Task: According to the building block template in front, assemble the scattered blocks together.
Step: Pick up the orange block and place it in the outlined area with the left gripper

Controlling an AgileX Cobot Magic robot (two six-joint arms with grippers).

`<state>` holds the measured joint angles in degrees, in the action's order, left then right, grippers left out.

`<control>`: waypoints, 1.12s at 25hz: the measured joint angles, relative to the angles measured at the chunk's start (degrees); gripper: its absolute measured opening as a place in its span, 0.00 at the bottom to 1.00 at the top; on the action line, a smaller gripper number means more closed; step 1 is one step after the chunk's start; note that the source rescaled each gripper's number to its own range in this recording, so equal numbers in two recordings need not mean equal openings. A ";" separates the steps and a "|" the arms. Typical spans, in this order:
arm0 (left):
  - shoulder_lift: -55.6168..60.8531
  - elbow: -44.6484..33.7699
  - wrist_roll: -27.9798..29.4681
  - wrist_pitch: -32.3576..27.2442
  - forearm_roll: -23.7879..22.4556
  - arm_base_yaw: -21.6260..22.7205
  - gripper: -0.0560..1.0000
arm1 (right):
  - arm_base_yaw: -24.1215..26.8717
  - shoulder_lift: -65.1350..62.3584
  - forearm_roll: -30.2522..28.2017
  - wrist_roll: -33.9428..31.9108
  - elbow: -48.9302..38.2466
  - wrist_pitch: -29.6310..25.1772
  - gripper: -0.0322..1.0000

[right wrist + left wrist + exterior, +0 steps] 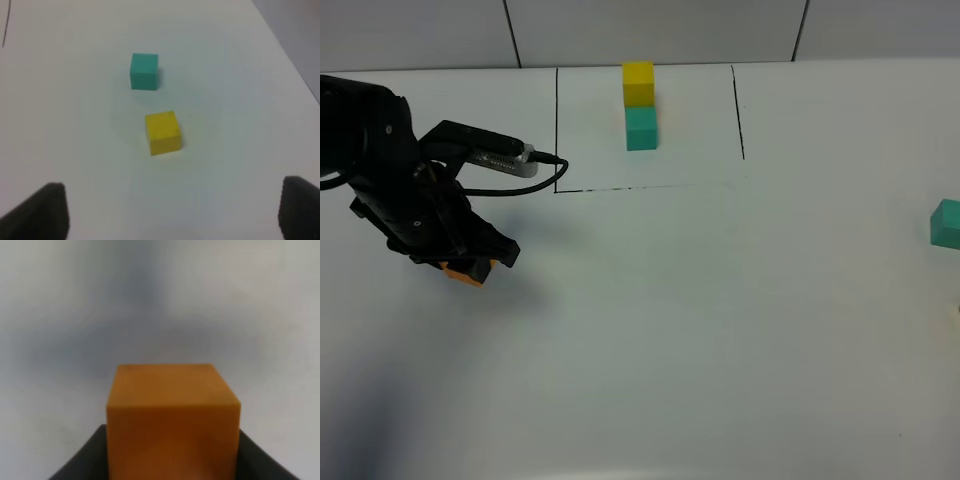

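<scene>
The building block template stands at the back centre, a yellow cube (639, 83) joined to a teal cube (641, 128). Of the scattered blocks, the orange cube (468, 272) (172, 415) sits between the dark fingers (82, 462) of my left gripper (470, 264) (172, 460), which is shut on it at the left of the table. The loose teal cube (946, 223) (144, 71) lies at the far right edge, with the loose yellow cube (163, 132) a short way from it. My right gripper (172, 210) hovers open short of the yellow cube, holding nothing.
A black-lined rectangle (556, 130) drawn on the white table frames the template. A tiled wall (650, 30) runs along the back. A cable (545, 175) loops off the left arm toward the rectangle's left line.
</scene>
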<state>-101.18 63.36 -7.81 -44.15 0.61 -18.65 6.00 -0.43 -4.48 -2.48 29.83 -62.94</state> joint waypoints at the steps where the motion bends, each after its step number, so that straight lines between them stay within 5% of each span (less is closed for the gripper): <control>1: 0.00 0.58 -1.64 -0.64 0.00 -0.35 0.06 | 0.00 0.00 0.00 0.00 0.00 0.00 0.78; 14: -1.84 10.26 -17.66 -6.84 -0.13 -3.74 0.06 | 0.00 0.00 0.00 0.00 0.00 0.00 0.78; 28: -16.86 27.44 -33.60 -10.20 -2.86 -13.77 0.06 | 0.00 0.00 0.00 0.00 0.00 0.00 0.78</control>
<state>-118.03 90.80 -41.41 -54.35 -2.25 -32.42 6.00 -0.43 -4.48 -2.48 29.83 -62.94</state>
